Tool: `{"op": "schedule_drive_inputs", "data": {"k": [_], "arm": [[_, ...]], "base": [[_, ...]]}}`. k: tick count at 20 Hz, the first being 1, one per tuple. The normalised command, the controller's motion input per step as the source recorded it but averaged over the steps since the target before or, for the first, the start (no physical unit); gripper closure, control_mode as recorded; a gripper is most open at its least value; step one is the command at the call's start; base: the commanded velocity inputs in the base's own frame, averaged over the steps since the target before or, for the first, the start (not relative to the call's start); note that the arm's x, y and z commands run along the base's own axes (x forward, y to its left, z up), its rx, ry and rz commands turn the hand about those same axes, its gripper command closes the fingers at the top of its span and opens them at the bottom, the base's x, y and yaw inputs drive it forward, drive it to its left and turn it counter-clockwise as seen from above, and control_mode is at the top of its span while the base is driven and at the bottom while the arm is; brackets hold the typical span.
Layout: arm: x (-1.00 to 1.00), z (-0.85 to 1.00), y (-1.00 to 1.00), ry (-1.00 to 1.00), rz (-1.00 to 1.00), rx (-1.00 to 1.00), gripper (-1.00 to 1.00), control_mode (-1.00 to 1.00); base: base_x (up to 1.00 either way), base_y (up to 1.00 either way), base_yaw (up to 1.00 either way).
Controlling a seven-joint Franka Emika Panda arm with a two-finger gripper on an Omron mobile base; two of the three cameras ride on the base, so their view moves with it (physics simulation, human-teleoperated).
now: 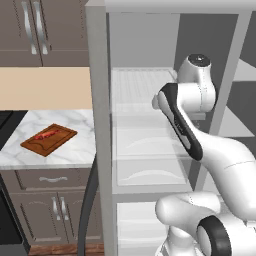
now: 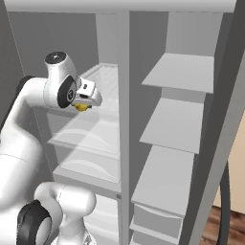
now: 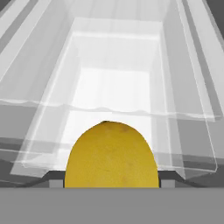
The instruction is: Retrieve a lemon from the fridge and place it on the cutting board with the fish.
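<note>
Gripper (image 2: 84, 106) closed on lemon (image 3: 111, 155), inside open fridge (image 1: 99, 125) above clear shelf (image 2: 93, 136). In hand view lemon sits between both fingertips (image 3: 54, 177), touching each side, clear drawers (image 3: 114, 100) beyond. In right base view lemon a small yellow spot under the hand. Board (image 1: 49, 139) on marble worktop (image 1: 80, 150) left of fridge, well apart from lemon, fish (image 1: 46, 134) lying on it. Cabinets (image 1: 45, 32) above and below worktop.
</note>
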Motion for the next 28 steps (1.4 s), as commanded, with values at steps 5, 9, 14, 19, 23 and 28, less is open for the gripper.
{"op": "schedule_drive_inputs", "data": {"k": [5, 9, 14, 19, 23, 28], "arm": [[-1.0, 0.26, -0.34, 0.06, -0.01, 0.0, 1.0, -1.0], [-1.0, 0.19, -0.18, 0.19, 0.0, 0.0, 1.0, -1.0], [-0.98, 0.01, -0.03, 0.21, 0.0, 0.0, 1.0, -1.0], [-0.8, -0.14, 0.0, 0.18, 0.0, -0.01, 1.0, -1.0], [-0.35, -0.58, 0.0, 0.08, 0.0, -0.02, 1.0, -1.0], [0.0, -0.37, 0.0, 0.09, 0.0, -0.03, 1.0, -1.0]], "base": [[0.0, 0.0, 0.0], [0.0, 0.0, 0.0], [0.0, 0.0, 0.0], [0.0, 0.0, 0.0], [0.0, 0.0, 0.0], [0.0, 0.0, 0.0]]}}
